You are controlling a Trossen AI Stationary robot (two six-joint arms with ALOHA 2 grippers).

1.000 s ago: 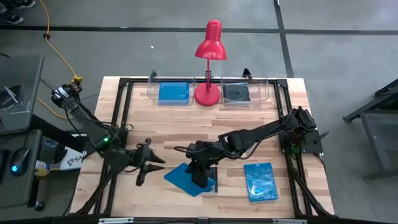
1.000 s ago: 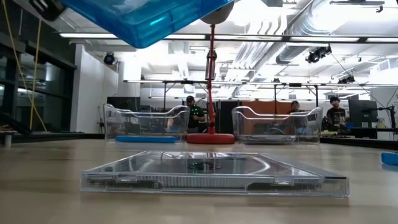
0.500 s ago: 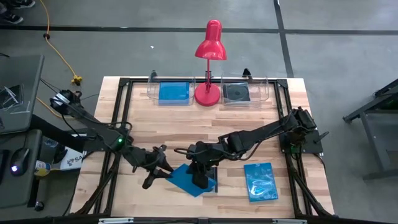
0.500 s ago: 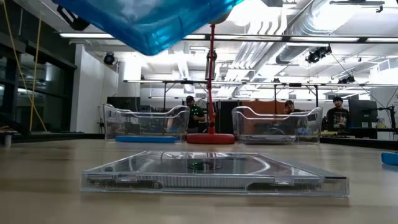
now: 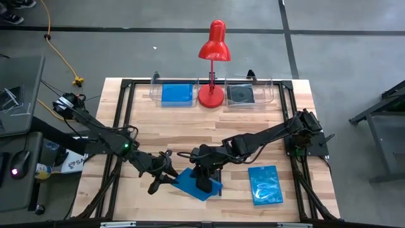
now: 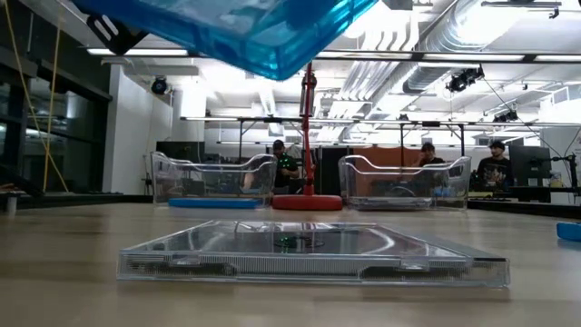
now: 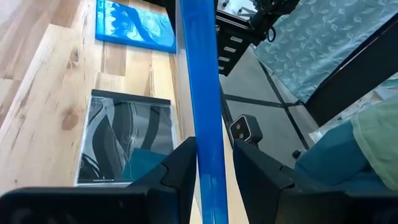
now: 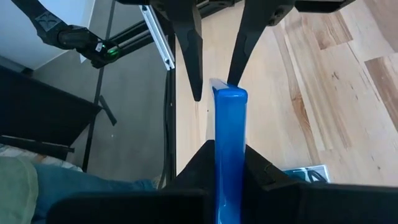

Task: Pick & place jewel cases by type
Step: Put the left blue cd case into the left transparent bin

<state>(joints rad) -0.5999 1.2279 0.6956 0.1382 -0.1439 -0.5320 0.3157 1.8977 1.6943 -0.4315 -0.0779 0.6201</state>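
Above the wooden table point(image 5: 190, 123), the right gripper point(image 5: 204, 183) clamps the blue case point(image 5: 197, 183); the left gripper point(image 5: 166, 178), jaws apart, has arrived at its 9 o'clock edge for handover.

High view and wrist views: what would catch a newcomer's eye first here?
The plain blue jewel case, lifted off the table's near middle, is pinched by the right gripper while the left gripper straddles its opposite edge with open fingers. A red desk lamp stands at the far edge between two clear trays, and a glossy patterned blue case lies flat to the right.
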